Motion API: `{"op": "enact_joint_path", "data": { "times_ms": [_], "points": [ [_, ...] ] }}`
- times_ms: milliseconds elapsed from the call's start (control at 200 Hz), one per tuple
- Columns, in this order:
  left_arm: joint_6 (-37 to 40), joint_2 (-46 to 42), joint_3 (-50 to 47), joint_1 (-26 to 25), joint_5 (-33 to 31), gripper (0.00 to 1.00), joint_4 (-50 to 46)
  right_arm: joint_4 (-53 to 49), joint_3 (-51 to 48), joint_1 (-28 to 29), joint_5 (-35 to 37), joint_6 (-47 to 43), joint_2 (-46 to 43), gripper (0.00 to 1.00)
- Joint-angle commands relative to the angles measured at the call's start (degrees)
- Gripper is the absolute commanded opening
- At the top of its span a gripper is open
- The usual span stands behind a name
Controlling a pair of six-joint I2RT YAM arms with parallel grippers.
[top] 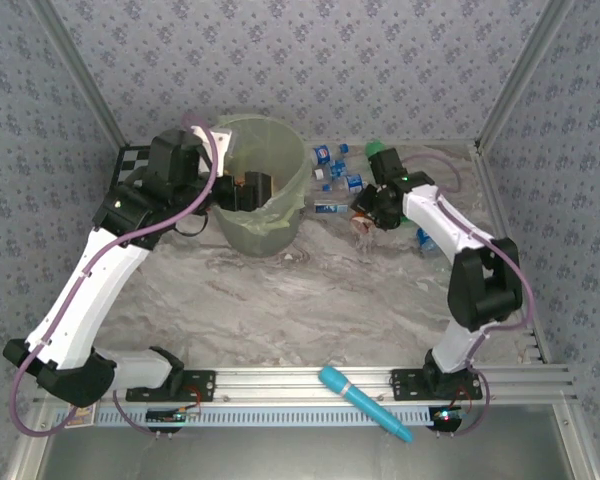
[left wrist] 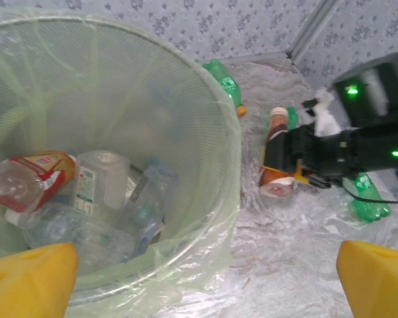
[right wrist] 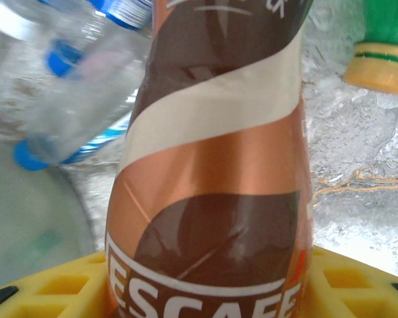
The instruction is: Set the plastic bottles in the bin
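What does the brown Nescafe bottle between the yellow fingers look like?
The Nescafe bottle is shiny plastic with a swirly wrapper of dark brown, coppery orange and cream, with white letters on it. The right gripper presses its yellow fingers on both sides of it. It is over the crinkly table cover, to the right of the bin, with clear bottles and green bottles close by.

The bin (top: 263,232) stands at the back left of the worktop (top: 310,300), with several bottles (left wrist: 93,192) lying in it and the left hand (top: 250,190) over its rim. Loose bottles (top: 332,180) lie to its right, where the right hand (top: 367,214) clasps a coffee bottle (right wrist: 212,165).
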Motion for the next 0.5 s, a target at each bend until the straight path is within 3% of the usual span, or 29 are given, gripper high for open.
{"op": "enact_joint_path", "data": {
  "times_ms": [0, 225, 495],
  "points": [
    [-0.3, -2.4, -1.1, 1.2, -3.5, 1.00, -0.4, 0.6, 0.8, 1.2, 2.5, 1.6, -5.3, 0.54],
    [-2.9, -5.8, -4.0, 6.2, -3.5, 1.00, 1.1, 7.1, 6.6, 6.6, 4.7, 2.9, -11.0, 0.52],
    [-4.3, -9.4, -6.4, 10.3, -5.3, 1.00, 1.7, 7.1, 23.2, 15.3, 6.2, 0.4, -4.0, 0.52]
  ]
}}
